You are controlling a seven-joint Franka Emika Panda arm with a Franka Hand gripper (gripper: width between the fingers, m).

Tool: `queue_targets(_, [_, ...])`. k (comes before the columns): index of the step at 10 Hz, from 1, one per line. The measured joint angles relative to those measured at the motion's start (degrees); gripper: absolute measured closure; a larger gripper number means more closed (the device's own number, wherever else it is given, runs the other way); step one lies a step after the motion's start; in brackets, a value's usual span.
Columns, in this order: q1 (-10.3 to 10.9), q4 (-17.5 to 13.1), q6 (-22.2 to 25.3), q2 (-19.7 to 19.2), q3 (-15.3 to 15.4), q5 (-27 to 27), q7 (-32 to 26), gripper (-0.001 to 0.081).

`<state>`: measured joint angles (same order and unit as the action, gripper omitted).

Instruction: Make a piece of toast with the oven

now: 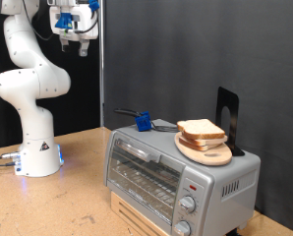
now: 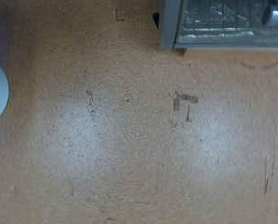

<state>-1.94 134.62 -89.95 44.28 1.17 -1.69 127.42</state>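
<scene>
The oven (image 1: 181,174) is a small silver toaster oven at the exterior view's bottom right, door shut, with two round knobs at its right. A stack of toast (image 1: 200,129) slices lies on a round wooden board (image 1: 207,149) on the oven's roof. My gripper (image 1: 75,43) hangs high at the exterior view's top left, far above the table and well away from the oven; nothing shows between its fingers. In the wrist view the fingers do not show; only a corner of the oven (image 2: 223,23) is seen over bare table.
A blue object (image 1: 143,122) lies on the oven's roof left of the board. A black stand (image 1: 228,116) rises at the oven's far right. The arm's white base (image 1: 36,147) stands at left on the cork-coloured table (image 2: 130,131). A dark curtain hangs behind.
</scene>
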Motion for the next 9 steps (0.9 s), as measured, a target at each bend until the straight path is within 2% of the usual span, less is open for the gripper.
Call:
queue_targets(2, [2.06,-0.34,-0.22,-0.51,-1.90,0.00,-14.06,-0.0003])
queue_targets(3, [3.00,-0.40,-2.55,-1.36,-2.88,0.01,-21.02,-0.0003])
queue_targets(4, [4.18,-0.56,-4.25,-2.65,-3.70,0.01,-26.27,-0.0003])
queue_targets(5, [3.95,-0.55,-3.84,-2.58,-3.63,-0.22,-24.78,-0.0003])
queue_targets(6, [4.47,-0.58,-3.16,-2.56,-4.29,-2.05,-28.24,-0.0003])
queue_targets(7, [5.74,-0.63,-3.00,-2.63,-5.97,-4.59,-34.45,-0.0003])
queue_targets(9, [9.11,-0.62,-6.89,-4.18,-9.28,-7.69,-48.12,-0.0003])
